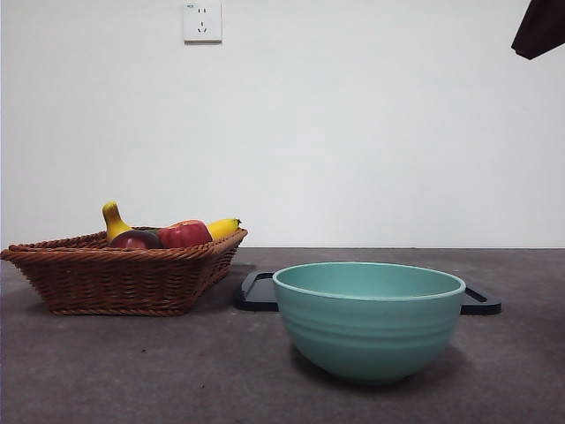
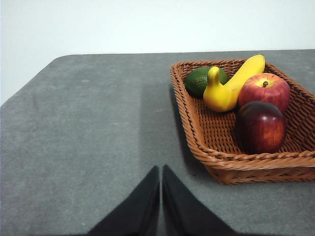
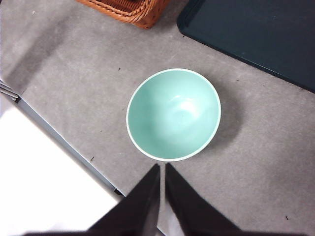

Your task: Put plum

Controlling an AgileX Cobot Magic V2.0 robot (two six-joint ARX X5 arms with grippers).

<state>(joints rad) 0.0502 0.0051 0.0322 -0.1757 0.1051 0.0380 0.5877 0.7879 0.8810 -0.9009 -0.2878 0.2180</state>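
The plum (image 2: 261,127) is dark maroon and glossy, and it lies in the wicker basket (image 2: 231,164) at the end nearest my left gripper. In the front view the plum (image 1: 135,239) peeks over the basket (image 1: 115,278) rim on the left of the table. My left gripper (image 2: 161,169) hovers over bare table beside the basket, shut and empty. My right gripper (image 3: 162,167) hangs high above the near rim of a teal bowl (image 3: 173,114), shut and empty. The bowl (image 1: 368,318) holds nothing.
A red apple (image 2: 264,89), a yellow gourd (image 2: 227,86) and a green avocado (image 2: 199,79) share the basket. A dark tray (image 1: 256,291) lies flat behind the bowl. The table's edge (image 3: 64,142) runs close to the bowl. A dark arm tip (image 1: 538,26) shows at the top right corner.
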